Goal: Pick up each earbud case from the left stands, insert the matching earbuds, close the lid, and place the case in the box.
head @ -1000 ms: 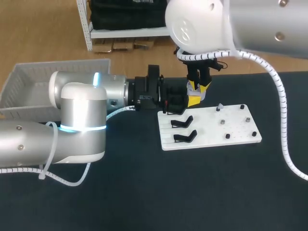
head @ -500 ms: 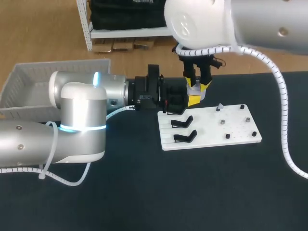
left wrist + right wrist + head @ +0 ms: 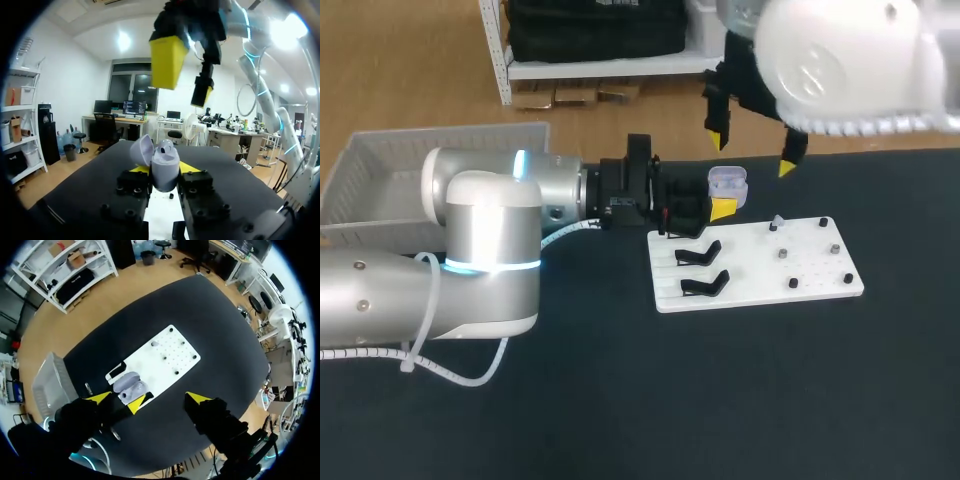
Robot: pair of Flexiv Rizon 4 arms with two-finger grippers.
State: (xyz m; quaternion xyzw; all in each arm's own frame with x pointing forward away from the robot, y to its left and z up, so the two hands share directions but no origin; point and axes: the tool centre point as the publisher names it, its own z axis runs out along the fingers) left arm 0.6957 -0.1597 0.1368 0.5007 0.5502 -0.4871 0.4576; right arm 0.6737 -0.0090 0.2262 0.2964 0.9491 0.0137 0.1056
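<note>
A lilac earbud case (image 3: 727, 183) with its lid open sits between the yellow-tipped fingers of my left gripper (image 3: 718, 200), which is shut on it just behind the white board (image 3: 750, 268). In the left wrist view the case (image 3: 164, 161) stands upright in my left gripper (image 3: 164, 169), and an earbud shows in its top. My right gripper (image 3: 752, 153) hangs open above and behind the case, touching nothing. From the right wrist view the case (image 3: 129, 385) lies far below the wide-open right gripper (image 3: 149, 399). Two black stands (image 3: 702, 268) on the board's left side are empty.
The board's right half carries small pegs and one pale earbud (image 3: 777, 220). A grey basket (image 3: 380, 170) stands at the table's far left, behind my left arm. Dark tabletop stretches in front of the board.
My right gripper has opened wide and lifted up and to the right, away from the case. The left gripper and the case have stayed where they were.
</note>
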